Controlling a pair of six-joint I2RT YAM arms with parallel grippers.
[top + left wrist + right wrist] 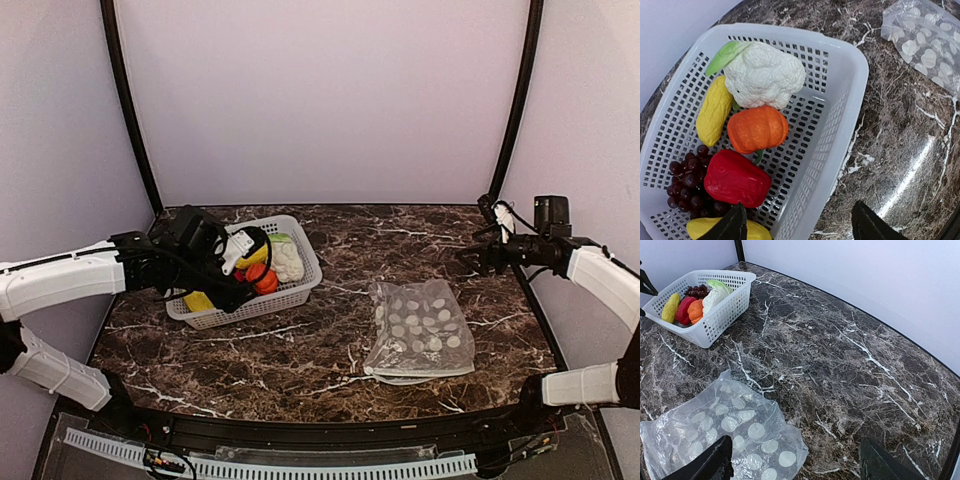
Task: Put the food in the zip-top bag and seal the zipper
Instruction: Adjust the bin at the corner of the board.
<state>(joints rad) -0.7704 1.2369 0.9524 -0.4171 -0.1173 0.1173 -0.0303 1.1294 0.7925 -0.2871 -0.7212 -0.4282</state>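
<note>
left gripper [799, 226] spread wide and empty, hovering over one side wall of the white basket [840, 95]. inside lie the red pepper [735, 178], pumpkin [757, 128], cauliflower [765, 75], yellow corn [714, 110] and grapes [685, 180]. right gripper [795, 463], also wide and empty, hangs beside the dotted zip-top bag [725, 425] lying on the marble table [840, 355], well apart from the basket.

A white perforated basket [250, 308] sits on the left of a dark marble tabletop [420, 240], pale walls [320, 100] behind
</note>
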